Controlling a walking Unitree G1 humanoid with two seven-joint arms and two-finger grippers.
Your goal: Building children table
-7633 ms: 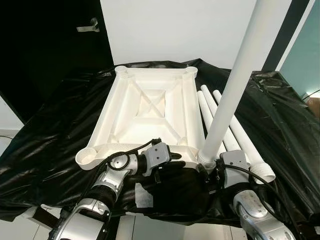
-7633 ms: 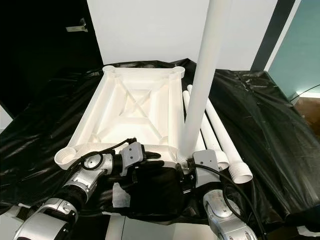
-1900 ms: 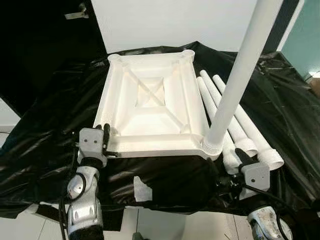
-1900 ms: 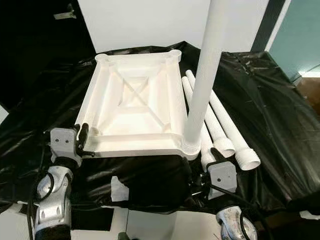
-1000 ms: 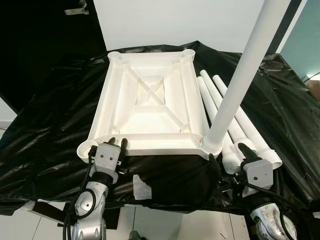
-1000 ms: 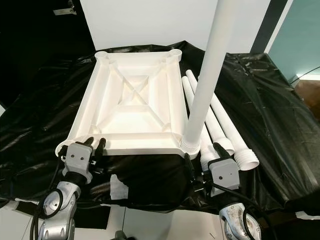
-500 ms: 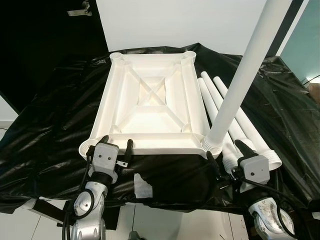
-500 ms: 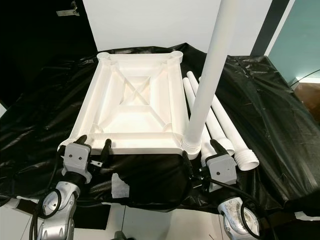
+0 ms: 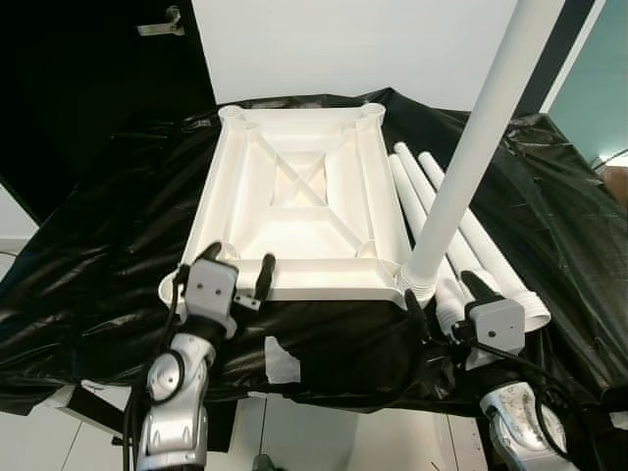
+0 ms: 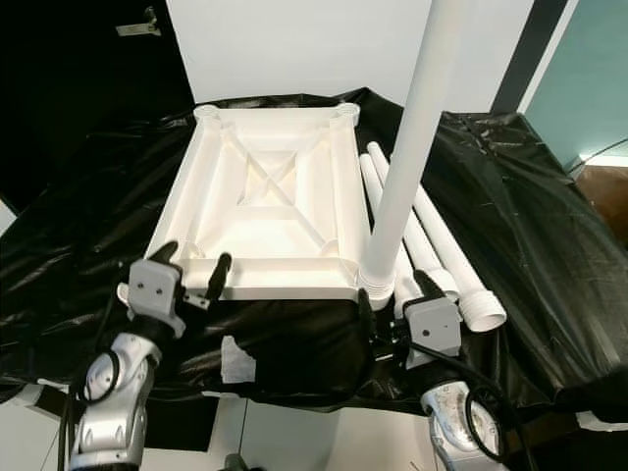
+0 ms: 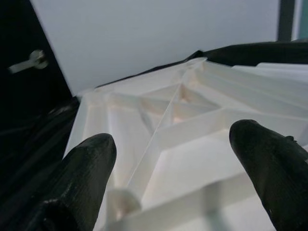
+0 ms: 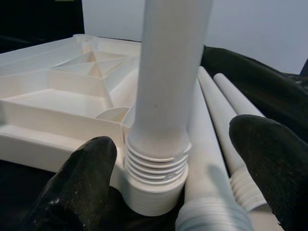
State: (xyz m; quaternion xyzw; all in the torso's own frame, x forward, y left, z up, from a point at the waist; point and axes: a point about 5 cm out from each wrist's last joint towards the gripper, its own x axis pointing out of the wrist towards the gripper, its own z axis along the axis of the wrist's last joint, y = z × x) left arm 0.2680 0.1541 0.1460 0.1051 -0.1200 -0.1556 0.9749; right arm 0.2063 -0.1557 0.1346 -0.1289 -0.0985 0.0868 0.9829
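Both end effectors, left and right, have risen, spread wide, the left at the tabletop's near-left corner, the right beside the upright leg.

Setting: indoor room, plain and sparsely furnished, more a test or assembly space than a lived-in home. Evidence: bare white wall; black door with metal lever handle at far left; teal panel with dark upright trim at right; pale tiled floor; worktop wholly draped in glossy black plastic sheeting, taped at the front edge.
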